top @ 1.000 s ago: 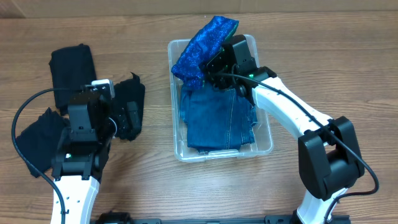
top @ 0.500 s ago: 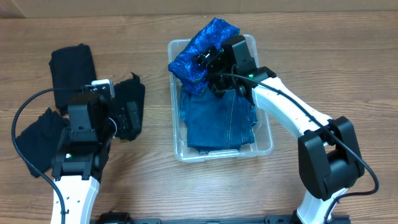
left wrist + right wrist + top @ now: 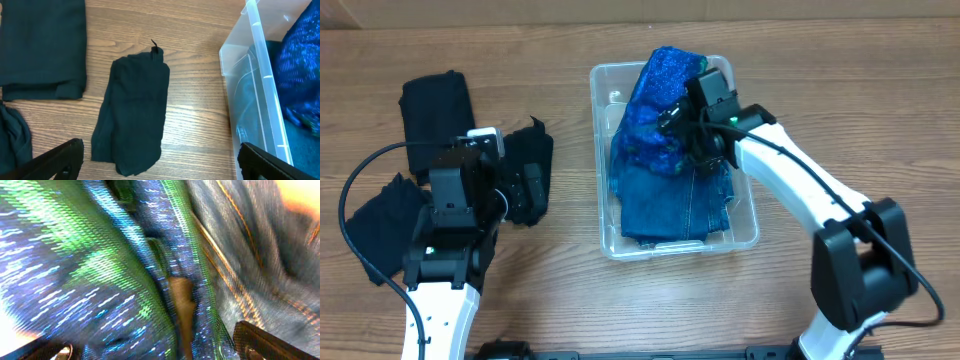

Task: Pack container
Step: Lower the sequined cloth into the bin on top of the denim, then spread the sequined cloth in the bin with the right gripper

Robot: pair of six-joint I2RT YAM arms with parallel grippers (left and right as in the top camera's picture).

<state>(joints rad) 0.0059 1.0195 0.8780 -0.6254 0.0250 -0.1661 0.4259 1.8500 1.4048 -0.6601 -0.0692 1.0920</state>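
Observation:
The clear container point(image 3: 600, 150) stands mid-table with folded jeans point(image 3: 675, 205) inside. A sparkly blue cloth point(image 3: 658, 105) lies over the jeans at the far end, reaching the far rim. My right gripper point(image 3: 682, 125) hovers just over this cloth, open. In the right wrist view the blurred blue-green cloth point(image 3: 100, 270) fills the space between the spread fingers point(image 3: 265, 340), with the jeans point(image 3: 250, 235) beside it. My left gripper point(image 3: 160, 167) hangs open over a small folded black cloth point(image 3: 132, 120), left of the container's wall point(image 3: 255, 100).
A larger folded black cloth point(image 3: 435, 110) lies at the far left, and another dark cloth point(image 3: 375, 225) sits near the left arm's base. In the left wrist view the large cloth point(image 3: 42, 45) is at the upper left.
My right gripper has opened and let go of the sparkly blue cloth. The cloth has dropped from above the far rim onto the jeans. The left arm has not moved.

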